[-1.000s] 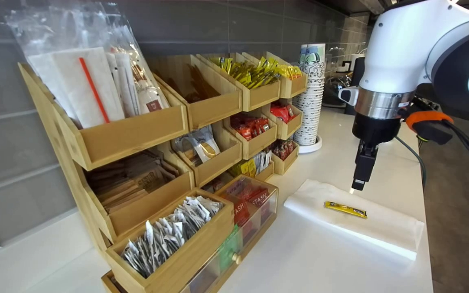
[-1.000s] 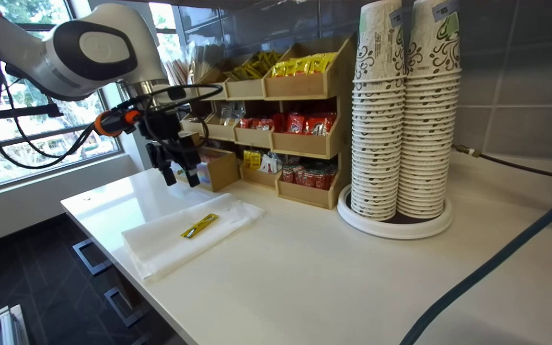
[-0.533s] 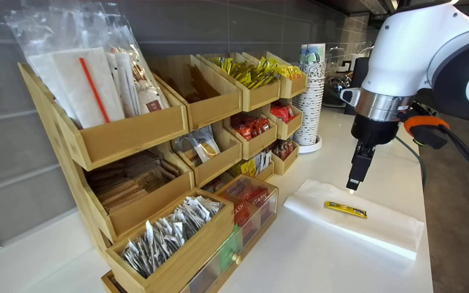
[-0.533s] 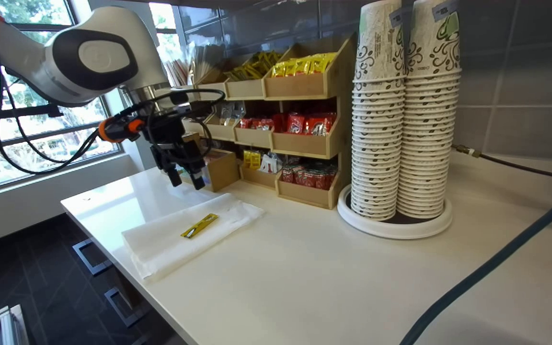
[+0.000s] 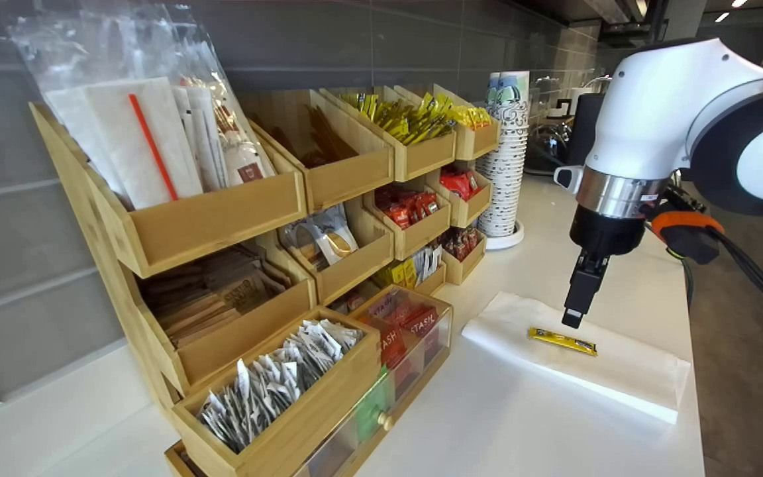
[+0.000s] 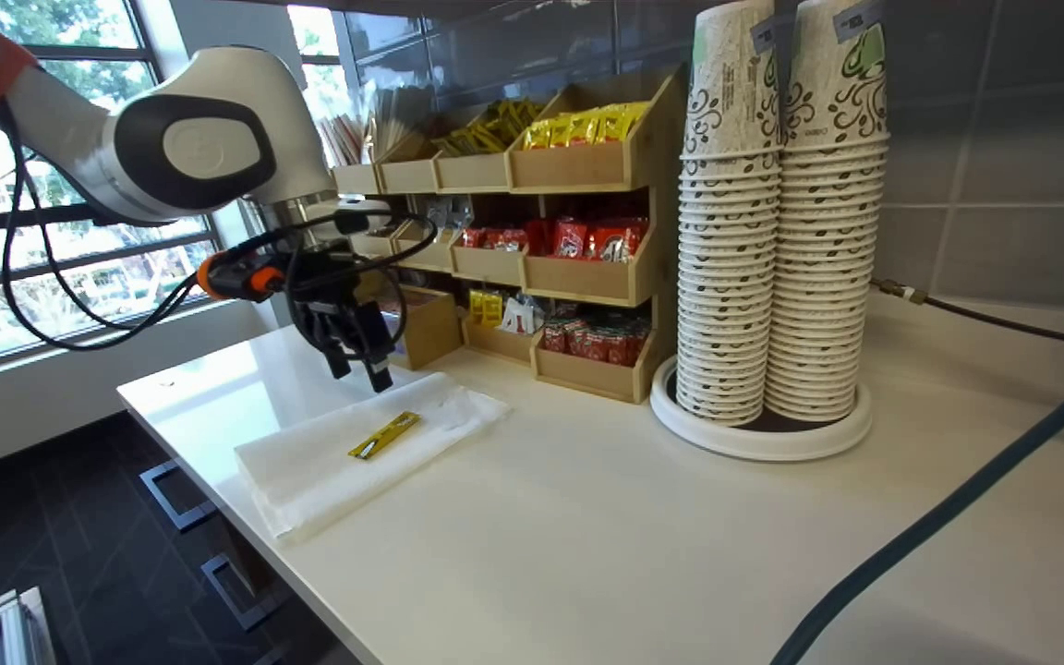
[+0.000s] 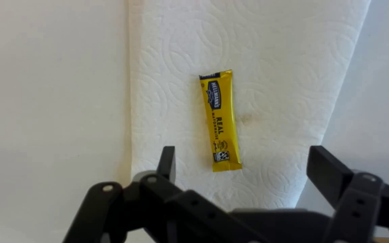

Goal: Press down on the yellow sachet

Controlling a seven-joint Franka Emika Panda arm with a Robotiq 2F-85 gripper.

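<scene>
"HELLMANN'S" on sachet, "STASH" on packets

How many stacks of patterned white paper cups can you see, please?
2, side by side on a round white tray: the inner stack nearer the tiered wooden organizer, the outer stack farther from it. Others behind them could be hidden.

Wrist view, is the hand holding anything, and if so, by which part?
Nothing is held: the hand is open, and the yellow sachet lies loose on the paper towel.
</scene>
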